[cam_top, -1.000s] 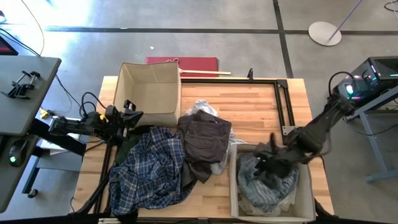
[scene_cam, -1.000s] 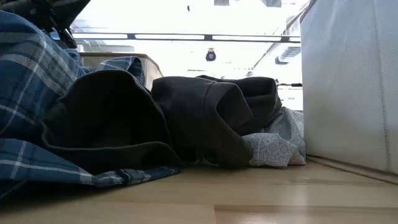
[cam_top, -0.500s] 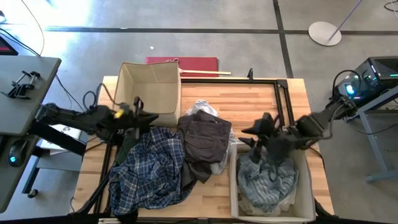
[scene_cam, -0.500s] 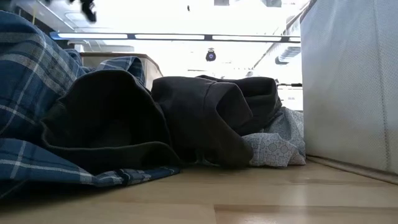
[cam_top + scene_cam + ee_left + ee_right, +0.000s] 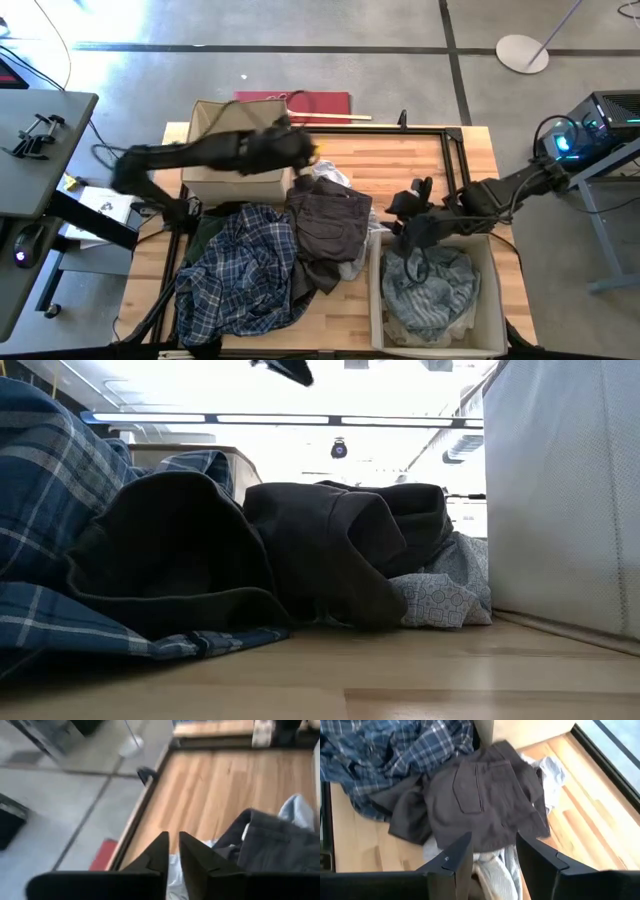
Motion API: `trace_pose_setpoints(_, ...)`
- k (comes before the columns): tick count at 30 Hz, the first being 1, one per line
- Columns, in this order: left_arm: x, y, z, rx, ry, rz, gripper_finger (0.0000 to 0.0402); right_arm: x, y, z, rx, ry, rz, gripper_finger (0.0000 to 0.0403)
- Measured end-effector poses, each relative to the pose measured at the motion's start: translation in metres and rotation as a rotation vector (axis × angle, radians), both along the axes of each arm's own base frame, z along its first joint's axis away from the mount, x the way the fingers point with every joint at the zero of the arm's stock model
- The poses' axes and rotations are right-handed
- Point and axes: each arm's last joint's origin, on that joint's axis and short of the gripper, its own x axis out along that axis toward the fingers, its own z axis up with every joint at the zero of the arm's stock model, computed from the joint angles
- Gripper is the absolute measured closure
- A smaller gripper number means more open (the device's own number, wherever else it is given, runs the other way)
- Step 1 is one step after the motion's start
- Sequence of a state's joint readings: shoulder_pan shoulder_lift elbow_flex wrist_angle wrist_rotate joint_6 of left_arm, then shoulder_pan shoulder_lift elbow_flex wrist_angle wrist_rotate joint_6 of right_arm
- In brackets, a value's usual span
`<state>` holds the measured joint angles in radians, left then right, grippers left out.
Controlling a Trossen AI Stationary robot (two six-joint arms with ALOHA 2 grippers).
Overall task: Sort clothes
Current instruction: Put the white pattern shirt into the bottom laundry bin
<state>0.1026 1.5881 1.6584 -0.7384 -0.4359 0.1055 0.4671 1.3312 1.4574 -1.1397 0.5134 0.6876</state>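
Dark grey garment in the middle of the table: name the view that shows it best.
The right wrist view: the dark grey garment lies spread out, pocket visible. The high view shows it smaller among other clothes; the low view only edge-on; the left wrist view only part.

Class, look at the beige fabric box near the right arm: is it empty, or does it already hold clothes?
It holds clothes. The high view shows the beige box filled with a crumpled pale grey-blue garment inside its walls.

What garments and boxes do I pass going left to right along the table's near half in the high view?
Blue plaid shirt → dark grey garment → beige box holding pale grey clothes.
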Motion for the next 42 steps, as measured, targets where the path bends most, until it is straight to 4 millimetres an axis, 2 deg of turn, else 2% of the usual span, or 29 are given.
trace_pose_setpoints(3, 0.03, 0.023, -0.021, -0.128, 0.033, -0.015, 0.0318, -0.008, 0.006, -0.003, 0.001, 0.041, 0.003, 0.0263)
trace_pose_setpoints(6, 0.055, 0.04, -0.056, -0.248, 0.074, -0.016, 0.0276, -0.015, 0.013, -0.004, -0.005, 0.057, -0.004, 0.0263)
trace_pose_setpoints(9, 0.072, 0.052, -0.091, -0.281, 0.152, 0.034, 0.024, -0.022, 0.02, -0.005, -0.028, 0.042, -0.013, 0.0263)
trace_pose_setpoints(14, 0.084, 0.081, -0.134, -0.308, 0.219, 0.136, 0.02, -0.029, 0.03, -0.004, -0.036, 0.019, -0.003, 0.0263)
trace_pose_setpoints(18, 0.084, 0.104, -0.16, -0.388, 0.26, 0.195, 0.0193, -0.033, 0.035, -0.004, -0.061, -0.01, 0.002, 0.0263)
trace_pose_setpoints(25, 0.079, 0.124, -0.187, -0.44, 0.327, 0.281, 0.0202, -0.035, 0.037, -0.004, -0.077, -0.016, 0.002, 0.0263)
trace_pose_setpoints(32, 0.078, 0.124, -0.201, -0.464, 0.395, 0.286, 0.0223, -0.035, 0.037, -0.004, -0.078, -0.018, 0.001, 0.0263)
trace_pose_setpoints(42, 0.077, 0.133, -0.223, -0.488, 0.458, 0.282, 0.0264, -0.034, 0.035, -0.003, -0.107, -0.021, 0.005, 0.0263)
